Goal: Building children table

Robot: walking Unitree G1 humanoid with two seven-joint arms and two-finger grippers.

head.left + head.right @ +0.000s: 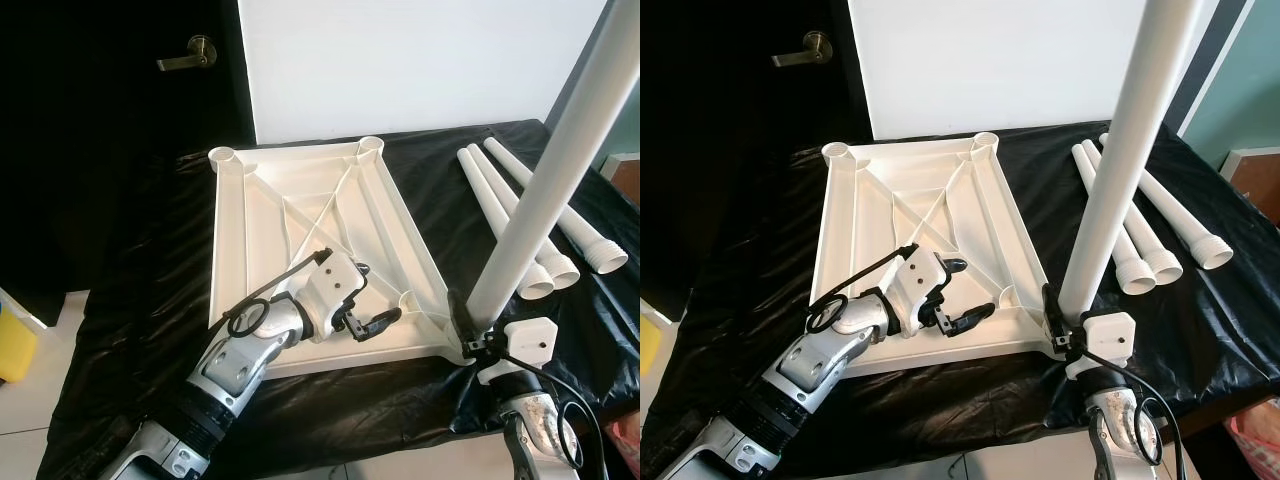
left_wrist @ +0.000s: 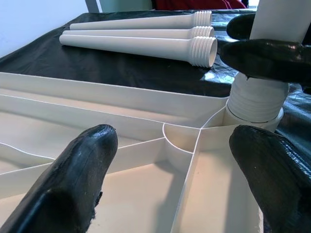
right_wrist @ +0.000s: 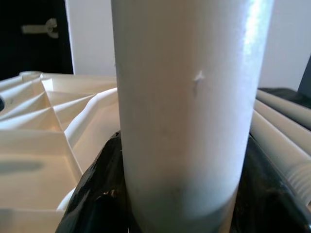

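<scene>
The right gripper (image 1: 1058,322) is clenched on the long white plastic tapered table leg (image 1: 1122,160) near its lower end, holding it upright with the threaded foot seated in the corner socket (image 2: 252,114) of the white ribbed plastic tabletop (image 1: 910,215). That tabletop lies upside down, ribs facing up, on the black plastic sheeting (image 1: 750,260) that covers the work surface. The leg tilts slightly, its top leaning away from the robot's side.

The left gripper (image 1: 962,292) sits over the near part of the underside, fingers spread and holding nothing, one fingertip (image 2: 80,165) low beside a rib.

Step in hand looks like screwing the first leg into the near right corner. To do it well: bring the leg straight over the socket before turning, or the threads may cross. The left gripper would best press the tabletop down so it doesn't spin or slide on the slick sheeting. Grip low on the leg gives little leverage against the tall top, so turns should be small.

Three more white tapered legs (image 1: 1140,235) lie side by side on the sheeting to the right of the tabletop, threaded ends towards the robot. The other three sockets look empty.

Room: white wall panel (image 1: 990,60) behind, dark door with brass lever handle (image 1: 805,50) at the left, pale tiled floor (image 1: 20,395) below, something yellow (image 1: 12,345) at the left edge.
</scene>
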